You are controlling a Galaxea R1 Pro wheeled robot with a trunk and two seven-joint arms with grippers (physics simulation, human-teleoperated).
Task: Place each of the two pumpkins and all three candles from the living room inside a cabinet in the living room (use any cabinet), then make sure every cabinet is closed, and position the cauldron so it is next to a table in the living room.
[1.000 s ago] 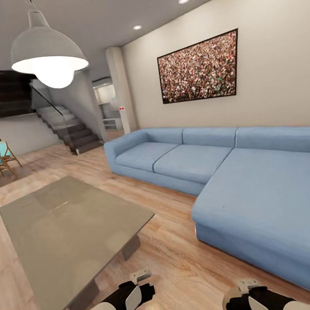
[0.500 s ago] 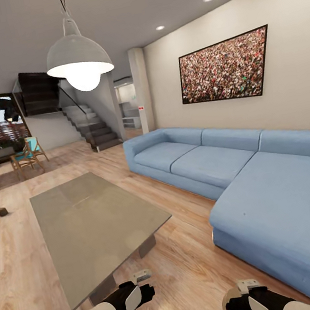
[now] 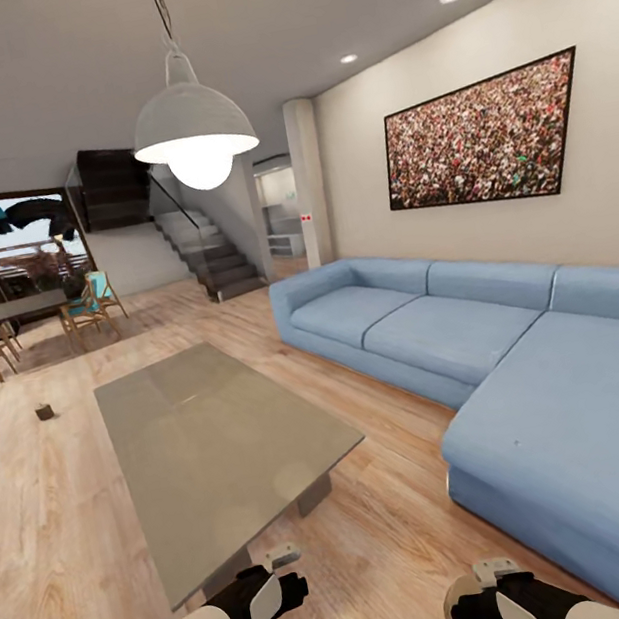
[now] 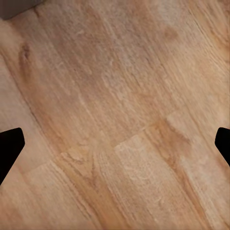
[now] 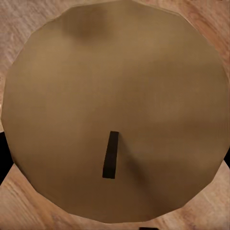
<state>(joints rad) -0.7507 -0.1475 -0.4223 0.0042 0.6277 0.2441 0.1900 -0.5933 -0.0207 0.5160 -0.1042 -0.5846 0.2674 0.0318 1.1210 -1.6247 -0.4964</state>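
Observation:
A candle [image 5: 115,96] with a pale flat top and a short dark wick sits between the fingers of my right gripper [image 5: 115,153], which is shut on it close to the lens. Another small dark candle [image 3: 44,411] stands on the wood floor, left of the long grey coffee table [image 3: 220,437]. My left gripper [image 4: 115,143] is open over bare floorboards, with its dark fingertips [image 4: 9,143] far apart. Both arms hang low in front of me, the left arm [image 3: 232,618] near the table's near end and the right arm [image 3: 504,605] beside the sofa.
A blue corner sofa [image 3: 522,363] runs along the right wall. A white pendant lamp [image 3: 193,132] hangs over the table. A dining table with chairs [image 3: 17,320] and a staircase [image 3: 209,256] stand at the far end. Open wood floor [image 3: 42,519] lies left of the coffee table.
The camera has swung left, so the whole scene shifted right. The candle on the floor and more of the dining table came into view. Both arms keep their pose.

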